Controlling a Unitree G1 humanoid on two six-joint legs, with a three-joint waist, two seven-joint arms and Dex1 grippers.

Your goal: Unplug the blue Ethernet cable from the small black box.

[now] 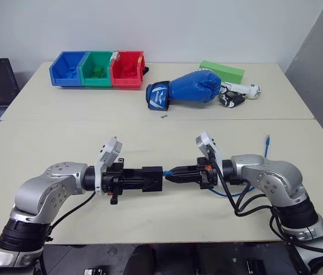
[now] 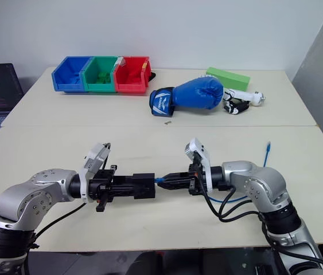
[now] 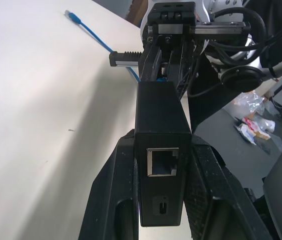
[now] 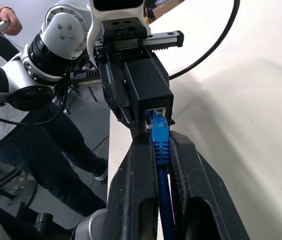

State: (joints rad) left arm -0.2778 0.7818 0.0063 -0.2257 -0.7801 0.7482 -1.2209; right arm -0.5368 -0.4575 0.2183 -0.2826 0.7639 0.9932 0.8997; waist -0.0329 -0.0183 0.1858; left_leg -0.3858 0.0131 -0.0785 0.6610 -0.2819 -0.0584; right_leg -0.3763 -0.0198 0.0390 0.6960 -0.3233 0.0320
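Left tool: clamped on the small black box, held above the worktop near its 6 o'clock edge.
Right tool: fingers pinched on the blue Ethernet cable just behind its plug.
Plug: seated in the box's port.
Cable's free end: lying on the worktop at 3 o'clock.

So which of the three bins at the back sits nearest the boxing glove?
The red bin, at the right end of the row; the green bin is in the middle and the blue bin farthest from the boxing glove.
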